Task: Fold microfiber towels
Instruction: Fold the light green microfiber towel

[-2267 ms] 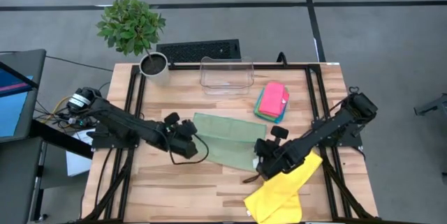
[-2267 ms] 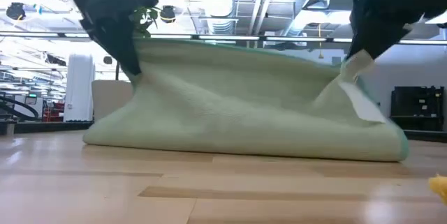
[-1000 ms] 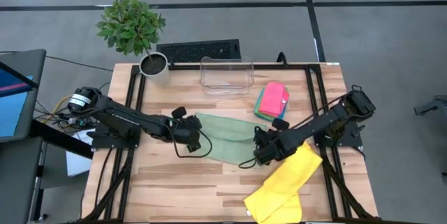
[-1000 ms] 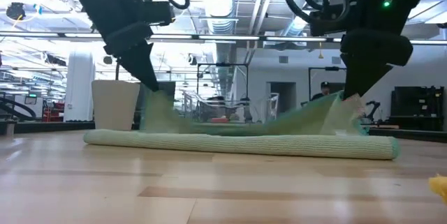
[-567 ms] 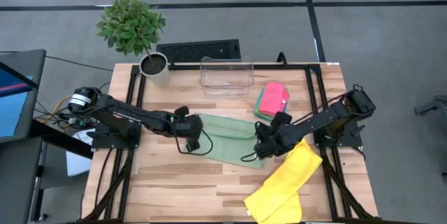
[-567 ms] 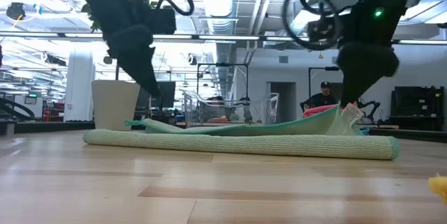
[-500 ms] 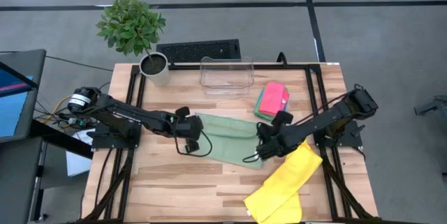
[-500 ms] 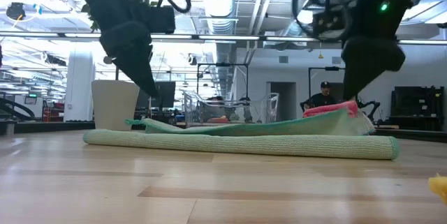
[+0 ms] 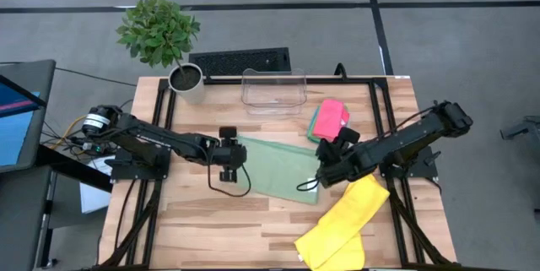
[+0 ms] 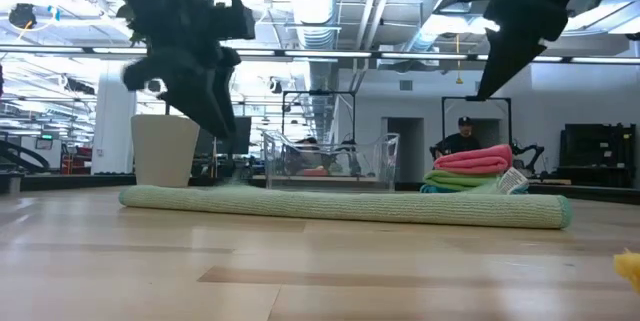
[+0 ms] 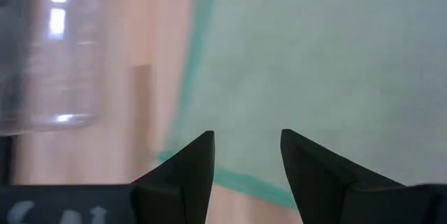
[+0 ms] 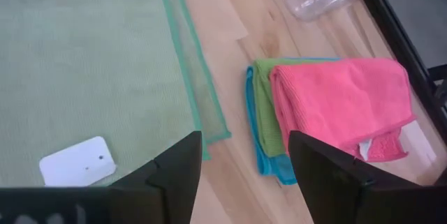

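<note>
The pale sage green towel [image 9: 277, 170] lies folded and flat on the middle of the table; in the low view it is a low band [image 10: 340, 206]. My left gripper [image 9: 232, 159] hovers open over its left far corner [image 11: 209, 175], whose teal hem shows between the fingers. My right gripper [image 9: 325, 163] is open and raised above its right edge [image 12: 199, 112], near a white label [image 12: 77, 161]. A pink, bright green and blue stack [image 9: 331, 119] lies folded at the far right. A yellow towel [image 9: 342, 224] lies crumpled at the near right.
A clear plastic bin [image 9: 273, 89] stands at the far edge, with a potted plant [image 9: 186, 79] at the far left corner. A keyboard [image 9: 240, 60] lies behind the table. Bare wood shows along the near edge, left of the yellow towel.
Both grippers have opened and let go of the sage towel's lifted edge, and that upper layer has dropped flat onto the lower one. My right gripper has risen and moved toward the table's far edge. My left gripper has rolled about its own axis, staying at the corner.
</note>
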`<move>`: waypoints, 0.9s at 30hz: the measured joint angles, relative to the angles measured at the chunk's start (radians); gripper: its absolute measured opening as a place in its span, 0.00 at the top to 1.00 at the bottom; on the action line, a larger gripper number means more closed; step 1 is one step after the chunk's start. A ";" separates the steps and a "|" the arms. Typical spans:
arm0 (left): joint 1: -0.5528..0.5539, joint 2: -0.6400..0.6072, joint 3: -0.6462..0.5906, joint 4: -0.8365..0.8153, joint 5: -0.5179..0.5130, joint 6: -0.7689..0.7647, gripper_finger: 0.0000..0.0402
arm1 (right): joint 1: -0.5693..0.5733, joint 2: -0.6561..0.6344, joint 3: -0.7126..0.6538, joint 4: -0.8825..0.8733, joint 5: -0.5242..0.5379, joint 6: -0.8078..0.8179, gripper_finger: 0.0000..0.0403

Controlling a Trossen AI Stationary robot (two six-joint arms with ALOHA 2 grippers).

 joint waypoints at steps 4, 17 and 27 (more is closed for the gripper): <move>0.092 0.000 0.000 0.000 0.123 0.059 0.61 | 0.011 0.000 0.000 0.003 -0.001 0.001 0.41; 0.349 0.001 0.000 0.076 0.408 0.279 0.61 | 0.017 0.002 0.000 0.052 -0.052 0.001 0.41; 0.490 0.012 0.001 0.077 0.516 0.389 0.61 | 0.017 0.002 0.000 0.052 -0.053 0.000 0.41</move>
